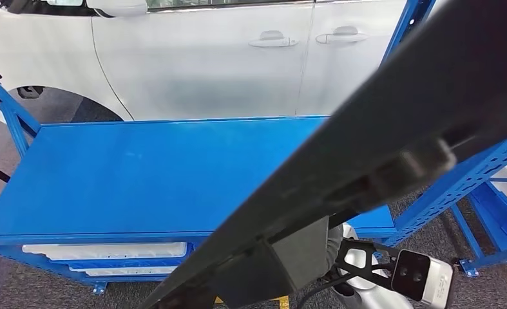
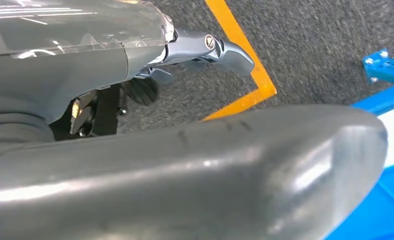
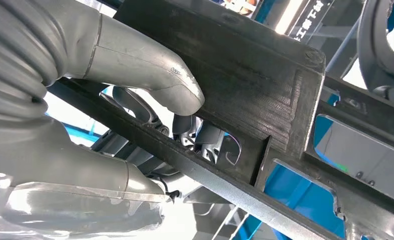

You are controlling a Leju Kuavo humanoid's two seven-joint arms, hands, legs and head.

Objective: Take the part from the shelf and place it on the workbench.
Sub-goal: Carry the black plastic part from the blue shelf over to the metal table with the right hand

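Note:
A long dark grey part (image 1: 392, 122) runs slantwise across the head view, from the lower middle to the upper right, above the blue workbench top (image 1: 141, 174). My right hand (image 3: 134, 60) grips it: the thumb presses on a black ribbed block of the part (image 3: 245, 85) and darker fingers (image 3: 194, 132) curl behind its bar. In the head view that hand (image 1: 341, 248) sits under the part's lower end. The left wrist view shows the rounded grey thumb of my left hand (image 2: 205, 50), whose fingers stretch out over the floor; whether it holds the part is hidden.
A white car (image 1: 225, 58) stands just behind the workbench. Blue perforated shelf uprights (image 1: 469, 174) rise at the right. White trays (image 1: 102, 251) sit under the bench top. The floor is grey carpet with an orange line (image 2: 245, 60).

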